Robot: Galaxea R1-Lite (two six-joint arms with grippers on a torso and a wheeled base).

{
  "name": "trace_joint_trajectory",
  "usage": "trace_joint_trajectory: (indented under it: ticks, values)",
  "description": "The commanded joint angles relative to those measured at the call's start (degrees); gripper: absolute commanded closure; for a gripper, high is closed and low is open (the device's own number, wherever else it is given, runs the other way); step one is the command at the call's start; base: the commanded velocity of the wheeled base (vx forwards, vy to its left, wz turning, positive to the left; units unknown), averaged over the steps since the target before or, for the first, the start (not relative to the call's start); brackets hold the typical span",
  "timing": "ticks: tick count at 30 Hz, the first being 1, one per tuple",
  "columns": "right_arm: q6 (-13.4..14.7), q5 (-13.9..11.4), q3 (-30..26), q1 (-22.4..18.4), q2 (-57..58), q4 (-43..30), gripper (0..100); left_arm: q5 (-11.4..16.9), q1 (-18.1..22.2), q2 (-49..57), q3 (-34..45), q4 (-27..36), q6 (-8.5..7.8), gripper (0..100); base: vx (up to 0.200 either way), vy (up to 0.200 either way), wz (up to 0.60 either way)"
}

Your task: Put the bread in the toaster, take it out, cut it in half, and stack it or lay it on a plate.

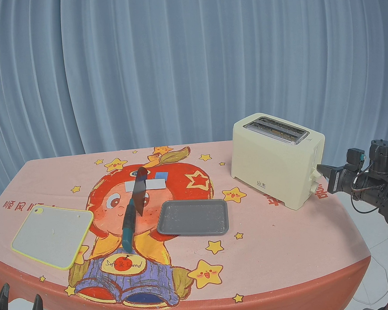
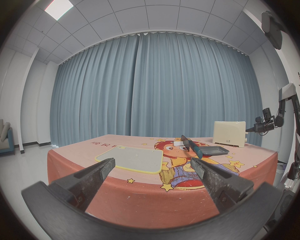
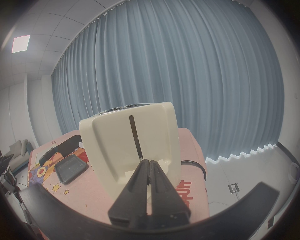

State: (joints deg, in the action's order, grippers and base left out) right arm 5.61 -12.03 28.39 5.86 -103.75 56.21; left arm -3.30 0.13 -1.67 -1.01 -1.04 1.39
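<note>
Behind everything, a blue-grey curtain (image 1: 187, 65), pleated, wall to wall. In front of it, a table (image 1: 276, 244) under a pink cloth (image 1: 256, 272) printed with a cartoon child, an apple and stars.

Near the far right corner, a cream toaster (image 1: 275, 164), upright, set at a slant to the table's edges, lever end toward the right edge. On its top, two slots (image 1: 269, 125). Down in them, a tan strip, as far as can be told the bread (image 1: 285, 132); too small to be sure.

Near the front left corner, a pale board (image 1: 51, 235) with a yellow-green rim, lying flat, hanging hole toward the far edge. Mid-table, between board and toaster, a grey tray (image 1: 194, 215), rectangular, shallow, dusted with pale specks. Just left of the tray and apart from it, a knife (image 1: 130, 218), teal handle toward the front edge, dark blade toward the far edge. By the blade's tip, a white strip (image 1: 154, 184) and a small blue patch (image 1: 161, 175) on the cloth.

At the toaster's right end, the right gripper (image 3: 148, 162), closed, both black fingers pressed flat together with nothing between them, tips at the foot of the lever slot (image 3: 135, 134), level with the pale lever (image 3: 162, 163). Contact with the lever not clear. Off the table, out past the front left corner, the left gripper (image 2: 152, 161), spread wide, holding nothing, well apart from the board.
</note>
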Motion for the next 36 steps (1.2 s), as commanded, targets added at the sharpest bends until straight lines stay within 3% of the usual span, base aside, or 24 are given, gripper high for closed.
trace_joint_trajectory:
  ticks: [1, 22, 36]
  values:
    - [0.02, -0.01, 0.17, 0.02, -0.57, 0.04, 100, -0.04, 0.04, 0.0, 1.01, -0.02, 0.02, 0, 0.0, 0.0, 0.0]
    - [0.11, 1.13, -0.27, 3.54, 9.71, 0.04, 100, -0.04, 0.04, 0.0, 1.01, -0.02, 0.02, 0, 0.0, 0.0, 0.0]
    - [-0.07, 1.4, -3.96, 7.23, 14.11, 0.13, 100, -0.04, 0.04, 0.0, 1.01, -0.02, 0.02, 0, 0.0, 0.0, 0.0]
